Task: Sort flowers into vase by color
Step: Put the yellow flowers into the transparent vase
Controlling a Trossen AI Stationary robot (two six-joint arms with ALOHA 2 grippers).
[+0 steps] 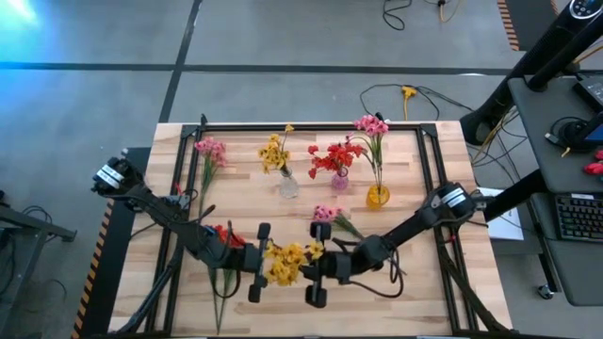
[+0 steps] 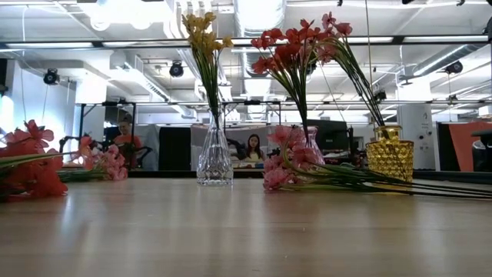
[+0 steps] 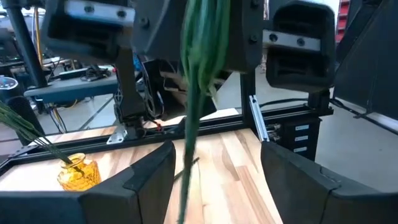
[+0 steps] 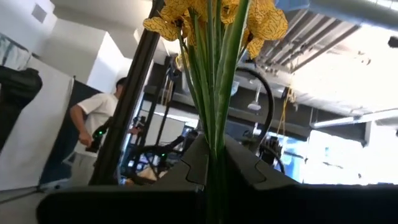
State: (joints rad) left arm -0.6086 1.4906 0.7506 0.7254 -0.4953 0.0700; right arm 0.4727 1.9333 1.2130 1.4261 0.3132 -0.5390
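A yellow flower sprig point(image 1: 287, 262) stands upright between my two grippers over the table's near middle. My right gripper point(image 1: 301, 264) is shut on it. In the right wrist view its blossoms point(image 4: 211, 18) rise above the gripper point(image 4: 214, 165). My left gripper point(image 1: 270, 264) faces it from the left and is open. Its fingers point(image 3: 146, 180) stand either side of the hanging green stems point(image 3: 189, 124) without touching them. Loose sprigs lie flat on the table: red point(image 1: 221, 235), pink point(image 1: 330, 215) and pink point(image 1: 209, 151). My right gripper pinches the yellow sprig's bundled stems point(image 4: 214, 140) a short way below the blossoms, between its two fingers. The fingers come tilted upward from the table's right and lie across the stems. The sprig sits upright, with the stems hanging below the fingers point(image 3: 186, 162); their lower ends run out of view.
Three vases stand in a row toward the far edge: a clear one point(image 1: 288, 185) with yellow flowers, a pinkish one point(image 1: 339, 179) with red flowers, and an amber one point(image 1: 377, 195) with pink flowers. A black frame point(image 1: 311, 126) borders the table. People sit in the room beyond.
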